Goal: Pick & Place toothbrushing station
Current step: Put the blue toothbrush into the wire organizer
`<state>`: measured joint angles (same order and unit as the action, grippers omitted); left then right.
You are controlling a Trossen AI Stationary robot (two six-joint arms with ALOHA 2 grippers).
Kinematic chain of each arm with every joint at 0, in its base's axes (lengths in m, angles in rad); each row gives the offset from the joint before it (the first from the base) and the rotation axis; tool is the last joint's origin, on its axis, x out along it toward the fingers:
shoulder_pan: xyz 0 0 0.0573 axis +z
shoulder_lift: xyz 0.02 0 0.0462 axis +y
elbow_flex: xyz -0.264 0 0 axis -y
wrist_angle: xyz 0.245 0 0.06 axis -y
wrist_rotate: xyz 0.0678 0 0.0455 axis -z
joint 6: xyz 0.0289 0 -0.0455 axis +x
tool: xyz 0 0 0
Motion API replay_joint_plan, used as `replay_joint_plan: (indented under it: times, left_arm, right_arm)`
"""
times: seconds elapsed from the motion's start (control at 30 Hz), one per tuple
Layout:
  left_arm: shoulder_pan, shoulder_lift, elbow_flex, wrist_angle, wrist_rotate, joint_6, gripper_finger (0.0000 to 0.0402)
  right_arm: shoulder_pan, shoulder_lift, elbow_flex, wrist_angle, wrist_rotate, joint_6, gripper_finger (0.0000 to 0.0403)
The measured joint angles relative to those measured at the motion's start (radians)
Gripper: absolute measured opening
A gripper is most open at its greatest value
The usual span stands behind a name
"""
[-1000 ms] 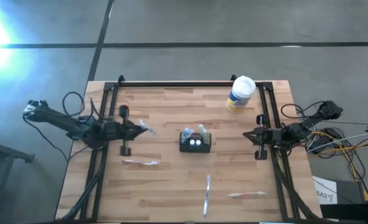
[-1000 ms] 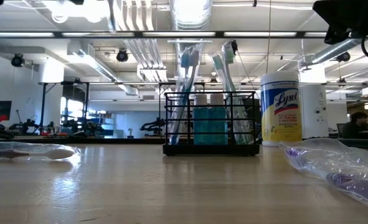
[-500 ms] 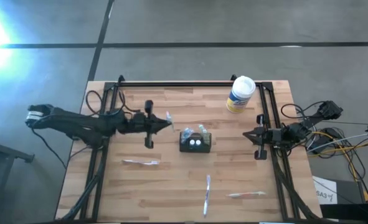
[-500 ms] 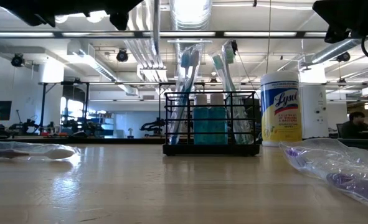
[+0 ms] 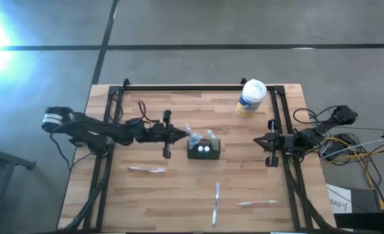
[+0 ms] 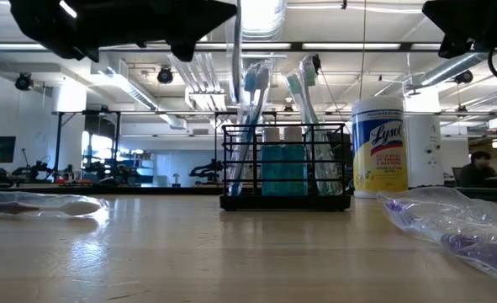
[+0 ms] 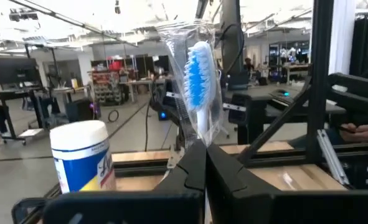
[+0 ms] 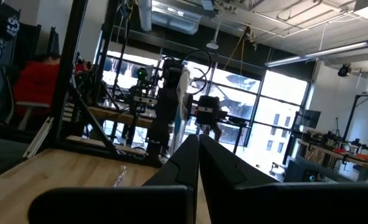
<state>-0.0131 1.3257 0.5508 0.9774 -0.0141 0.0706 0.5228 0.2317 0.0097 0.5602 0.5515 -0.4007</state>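
Clamped together are the jaws of the left gripper [image 5: 184, 132] on a plastic-wrapped toothbrush [image 7: 195, 84], which is held upright above the table [image 5: 179, 201], just beside the left edge of the toothbrushing station [image 5: 204, 149]. That black wire holder is seen standing at mid-table with toothbrushes already in it, and the white wipes canister [image 5: 251, 98] is placed behind it toward the right rear corner. Pressed together with nothing between them are the jaws of the right gripper [image 5: 259, 139], which is parked at the table's right edge, while three wrapped toothbrushes [image 5: 216, 202] are left lying on the front half of the table.
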Motion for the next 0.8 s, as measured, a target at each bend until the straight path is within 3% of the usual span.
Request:
replay_joint_plan:
  times: [0.37,0.8]
  left_arm:
    - [0.025,0.154,-0.004,0.117,-0.001,0.004,0.0001]
    - [0.026,0.221,-0.071,0.197,-0.001,0.032,0.0001]
  right_arm:
    - [0.000,0.000,0.000,0.000,0.000,-0.003,0.0008]
    - [0.000,0.000,0.000,-0.001,0.000,-0.003,0.0008]
